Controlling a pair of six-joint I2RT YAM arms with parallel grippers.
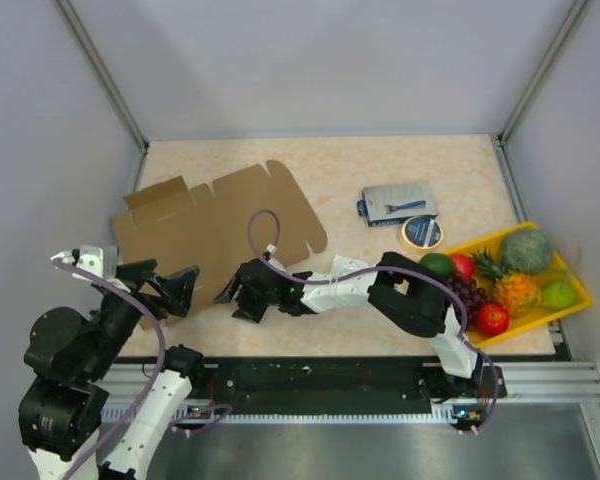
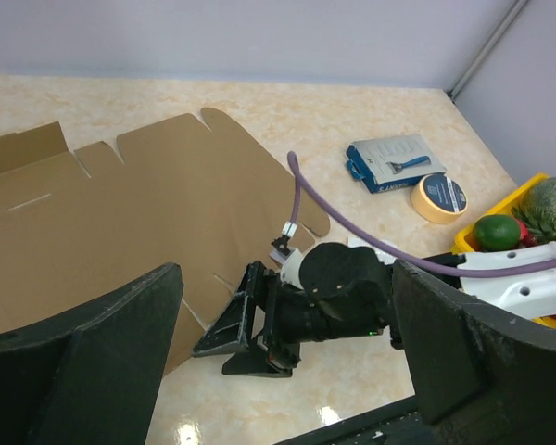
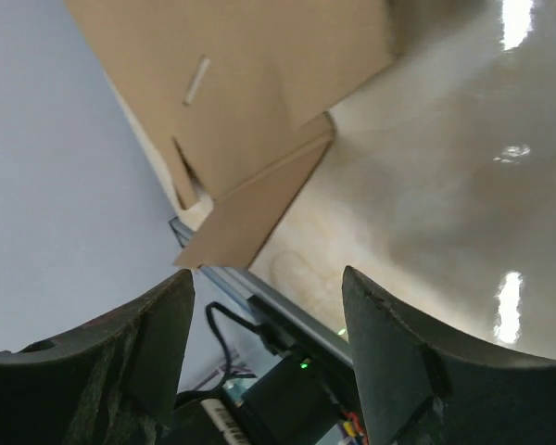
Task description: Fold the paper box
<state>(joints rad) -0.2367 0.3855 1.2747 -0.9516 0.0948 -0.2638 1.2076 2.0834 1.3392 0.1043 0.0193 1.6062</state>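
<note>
The paper box (image 1: 220,225) is a flat brown die-cut sheet lying on the left half of the table; it also covers the left and middle of the left wrist view (image 2: 120,213) and shows ahead in the right wrist view (image 3: 250,102). My left gripper (image 1: 178,290) hovers at the sheet's near left edge, jaws wide open and empty (image 2: 287,278). My right gripper (image 1: 238,300) sits low by the sheet's near right edge (image 2: 232,329). Its jaws stand apart with nothing between them (image 3: 269,287). Whether a finger touches the cardboard I cannot tell.
A blue-and-white flat package (image 1: 398,203) and a tape roll (image 1: 421,233) lie right of centre. A yellow tray (image 1: 570,300) of fruit stands at the right edge. A purple cable (image 1: 265,235) loops over the cardboard. Walls enclose the table.
</note>
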